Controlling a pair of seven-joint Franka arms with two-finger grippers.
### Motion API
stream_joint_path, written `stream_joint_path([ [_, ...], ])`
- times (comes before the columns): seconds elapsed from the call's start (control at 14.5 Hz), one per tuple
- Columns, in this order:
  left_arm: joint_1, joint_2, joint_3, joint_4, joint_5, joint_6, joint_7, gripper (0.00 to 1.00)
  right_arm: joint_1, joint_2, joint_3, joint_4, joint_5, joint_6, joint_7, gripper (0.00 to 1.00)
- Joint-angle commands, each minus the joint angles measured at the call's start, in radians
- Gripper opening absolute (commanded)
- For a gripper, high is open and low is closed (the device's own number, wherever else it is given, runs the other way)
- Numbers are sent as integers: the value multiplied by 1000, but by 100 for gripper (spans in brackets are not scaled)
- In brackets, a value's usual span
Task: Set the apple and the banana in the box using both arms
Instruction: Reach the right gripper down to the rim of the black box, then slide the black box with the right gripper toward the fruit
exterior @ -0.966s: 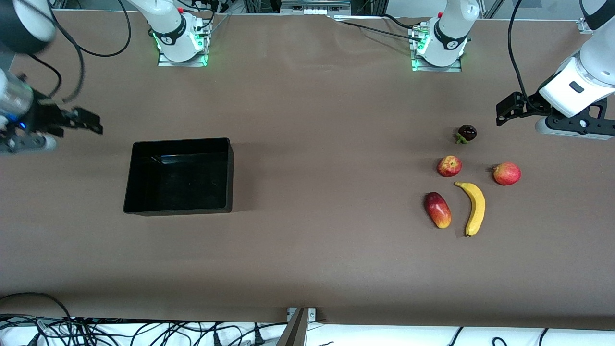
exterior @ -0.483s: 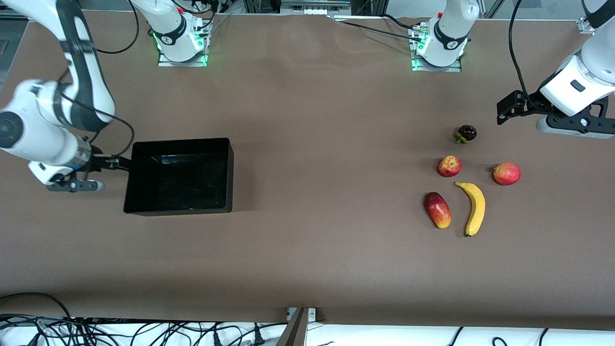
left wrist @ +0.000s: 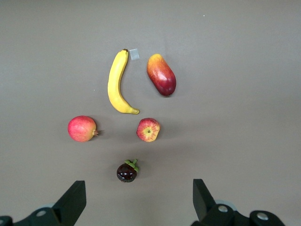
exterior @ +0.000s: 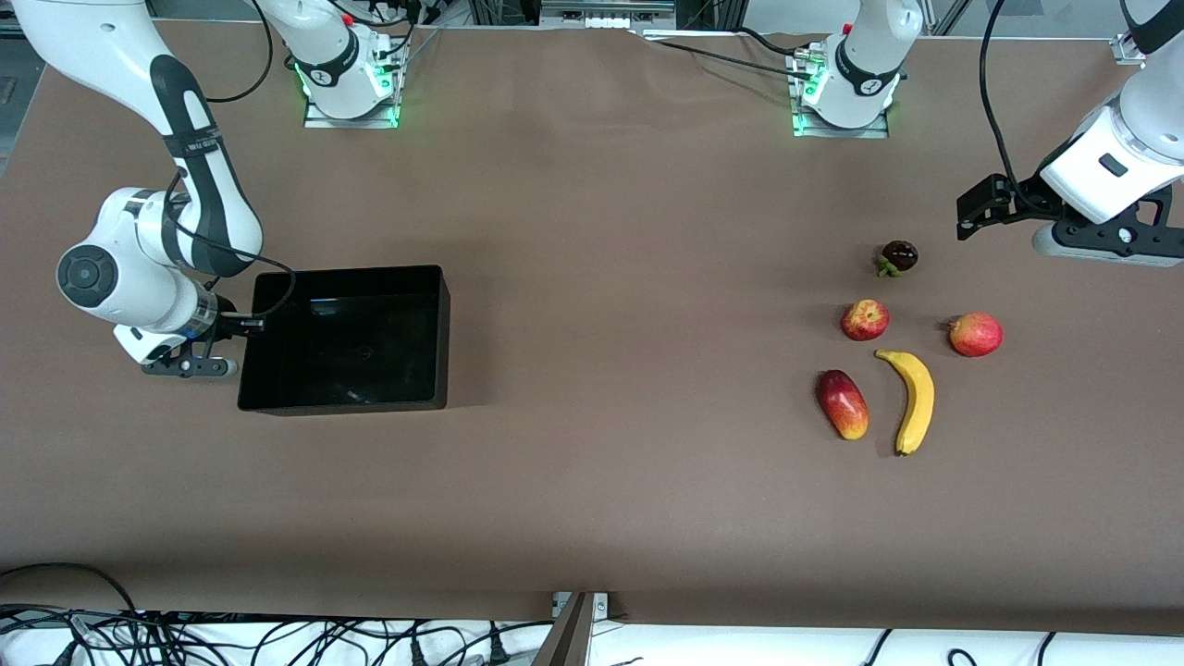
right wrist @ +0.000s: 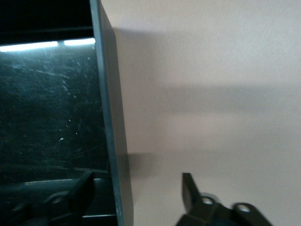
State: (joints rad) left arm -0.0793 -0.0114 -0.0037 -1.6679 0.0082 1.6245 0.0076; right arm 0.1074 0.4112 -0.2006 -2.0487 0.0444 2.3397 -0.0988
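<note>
Five Fruits Loose, Box Wall Between Parted Jaws

Right gripper (exterior: pixel 242 324): jaws parted astride box (exterior: pixel 435 338) wall, gripping nothing. Left gripper (left wrist: pixel 136 200): spread wide, empty, above fruit cluster. Apple (exterior: pixel 865 319), banana (exterior: pixel 915 400): on table, left arm's end. Probably light, smooth; grasp banana mid-length, apple across middle.

Box (exterior: pixel 421 277) interior bare; right gripper (right wrist: pixel 136 188) straddles its end wall, fingers spread. Banana (exterior: pixel 916 400) flanked closely by oblong red-yellow fruit (exterior: pixel 843 403). Apple (exterior: pixel 865 319) just beside banana tip, dark fruit (exterior: pixel 898 256) near. Left gripper (left wrist: pixel 136 205) spread above.
</note>
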Motion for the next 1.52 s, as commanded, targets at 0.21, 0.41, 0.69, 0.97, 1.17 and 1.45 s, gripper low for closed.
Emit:
stream_joint_path([
  [0.21,0,28,-7,50,22,-28,-11,100,-3,-15,7,-18,60,-14,5,0],
  [0.41,-5,28,-7,50,23,-28,-14,100,1,-18,17,53,71,-101,-10,0],
  [0.69,-7,27,-10,51,23,-29,-21,100,34,-20,90,235,69,-267,-7,0],
  [0.97,-7,27,-10,51,23,-29,-31,100,168,-3,101,405,72,-414,33,0],
  [1.17,-7,27,-10,51,23,-29,-31,100,288,20,104,455,83,-436,108,0],
  [1.45,-5,28,-9,51,23,-31,-31,100,498,162,121,589,167,-402,382,0],
])
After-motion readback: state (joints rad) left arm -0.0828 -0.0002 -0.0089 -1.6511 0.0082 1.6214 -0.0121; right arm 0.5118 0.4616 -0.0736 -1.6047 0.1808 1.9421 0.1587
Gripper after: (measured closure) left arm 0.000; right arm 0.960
